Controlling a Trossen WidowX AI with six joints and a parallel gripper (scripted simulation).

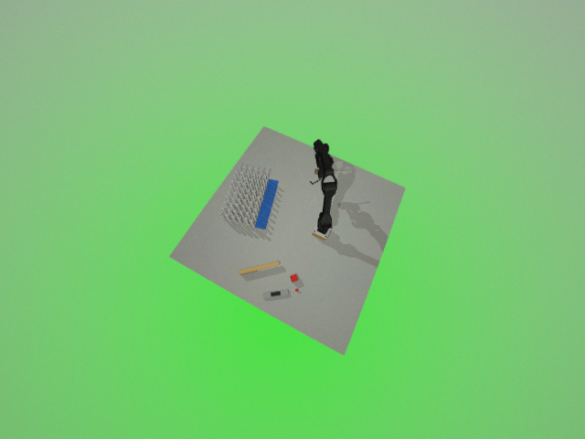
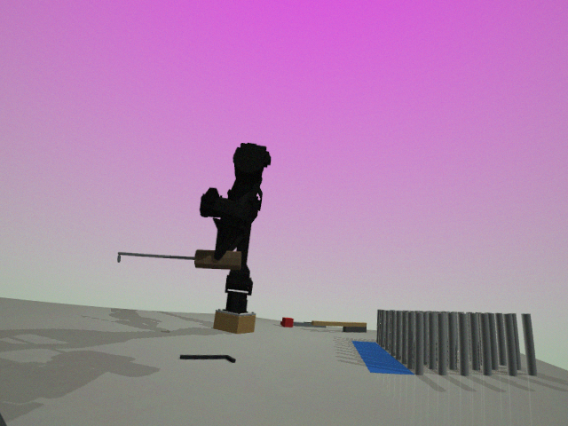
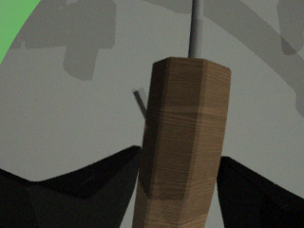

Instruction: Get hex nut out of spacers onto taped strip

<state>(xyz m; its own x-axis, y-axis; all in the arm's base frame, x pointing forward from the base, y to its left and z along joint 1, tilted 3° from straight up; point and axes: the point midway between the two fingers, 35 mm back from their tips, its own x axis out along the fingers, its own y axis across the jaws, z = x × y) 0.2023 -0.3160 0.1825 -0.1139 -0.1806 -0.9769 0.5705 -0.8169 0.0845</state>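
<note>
My gripper [image 2: 221, 256] [image 3: 180, 160] is shut on the wooden handle [image 2: 206, 259] [image 3: 185, 104] of the hook tool, held well above the table. Its thin metal rod [image 2: 155, 256] [image 3: 196, 33] points left in the exterior view, roughly level, with a short tip [image 2: 119, 258] bent down. The standing metal spacers [image 1: 243, 193] [image 2: 442, 343] are in a dense field, upright, well away from the tool. The blue taped strip [image 1: 267, 204] [image 2: 381, 359] lies along their front. The nut cannot be made out in any view.
A black bent key [image 1: 314, 181] [image 2: 206, 357] [image 3: 140, 101] lies on the table near the gripper. A wooden stick [image 1: 259, 267] [image 2: 339, 323], a red cube [image 1: 293, 277] [image 2: 287, 322], a small red piece [image 1: 296, 290] and a grey block [image 1: 284, 293] lie beyond the arm's base [image 2: 233, 321].
</note>
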